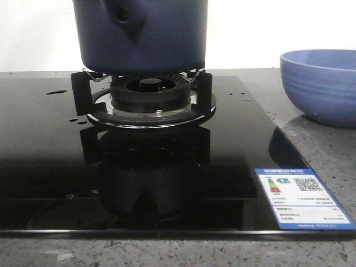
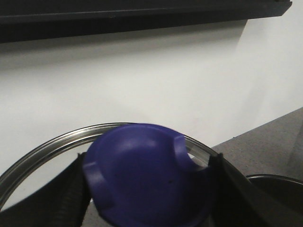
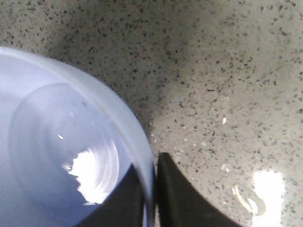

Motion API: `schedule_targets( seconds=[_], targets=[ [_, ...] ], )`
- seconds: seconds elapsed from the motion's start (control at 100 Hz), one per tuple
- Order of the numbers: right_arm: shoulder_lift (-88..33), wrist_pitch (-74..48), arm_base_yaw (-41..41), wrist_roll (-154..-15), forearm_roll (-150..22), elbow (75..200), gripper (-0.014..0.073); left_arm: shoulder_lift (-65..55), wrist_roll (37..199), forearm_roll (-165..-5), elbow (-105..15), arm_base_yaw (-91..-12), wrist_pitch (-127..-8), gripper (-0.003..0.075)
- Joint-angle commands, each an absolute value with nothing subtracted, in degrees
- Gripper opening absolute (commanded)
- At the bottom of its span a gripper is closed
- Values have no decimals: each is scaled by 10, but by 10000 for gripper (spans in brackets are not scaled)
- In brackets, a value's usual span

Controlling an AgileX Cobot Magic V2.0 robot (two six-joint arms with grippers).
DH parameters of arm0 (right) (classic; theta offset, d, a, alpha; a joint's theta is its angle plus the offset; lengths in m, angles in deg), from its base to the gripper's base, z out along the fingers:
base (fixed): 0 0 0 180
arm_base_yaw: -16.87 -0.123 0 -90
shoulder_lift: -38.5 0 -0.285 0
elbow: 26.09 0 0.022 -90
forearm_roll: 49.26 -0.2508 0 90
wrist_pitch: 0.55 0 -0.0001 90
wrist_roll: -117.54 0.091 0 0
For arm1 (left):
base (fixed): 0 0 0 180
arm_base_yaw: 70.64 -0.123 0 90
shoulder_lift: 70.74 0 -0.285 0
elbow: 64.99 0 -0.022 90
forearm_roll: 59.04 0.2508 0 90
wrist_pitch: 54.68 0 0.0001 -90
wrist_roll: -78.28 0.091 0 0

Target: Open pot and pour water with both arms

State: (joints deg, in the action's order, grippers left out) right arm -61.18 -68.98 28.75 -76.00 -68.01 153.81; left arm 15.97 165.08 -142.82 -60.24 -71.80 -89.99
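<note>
The dark navy pot (image 1: 139, 33) stands on the gas burner (image 1: 147, 94), its stubby handle (image 1: 125, 15) facing me; its top is cut off by the frame. My left gripper (image 2: 147, 189) is shut on the blue knob (image 2: 142, 175) of a lid with a steel rim (image 2: 42, 151), held up in front of a white wall. My right gripper (image 3: 154, 189) is shut on the rim of the periwinkle bowl (image 3: 57, 156), one finger inside and one outside. Water shows as drops on the black cooktop (image 1: 55, 92) and a small puddle on the counter (image 3: 248, 198). Neither gripper shows in the front view.
The bowl (image 1: 322, 83) stands on the speckled grey counter (image 1: 328, 150) to the right of the glossy black cooktop (image 1: 44, 144). An energy label sticker (image 1: 303, 200) sits on the cooktop's front right corner. A dark round rim (image 2: 279, 182) shows below the lid.
</note>
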Motion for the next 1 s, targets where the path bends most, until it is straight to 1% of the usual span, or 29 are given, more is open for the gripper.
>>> schedule_targets(
  seconds=[0.0, 0.1, 0.16, 0.32, 0.59, 0.75, 0.99],
  targets=[
    [-592, -687, 292, -761, -701, 1556, -74, 135, 1649, -1468, -626, -723, -903, 359],
    [-591, -695, 292, -761, -717, 1575, -72, 135, 1649, -1468, -626, -725, -902, 358],
    [-589, -704, 289, -761, -726, 1592, -56, 135, 1649, -1468, -626, -725, -902, 358],
    [-589, -735, 259, -756, -729, 1666, -45, 135, 1649, -1468, -626, -725, -901, 359],
    [-605, -748, 176, -707, -729, 1824, -45, 135, 1649, -1466, -626, -725, -884, 359],
    [-642, -754, 120, -688, -729, 1918, -45, 136, 1649, -1462, -626, -725, -867, 358],
    [-710, -739, 45, -675, -729, 2012, -45, 136, 1649, -1462, -626, -725, -840, 358]
  ],
)
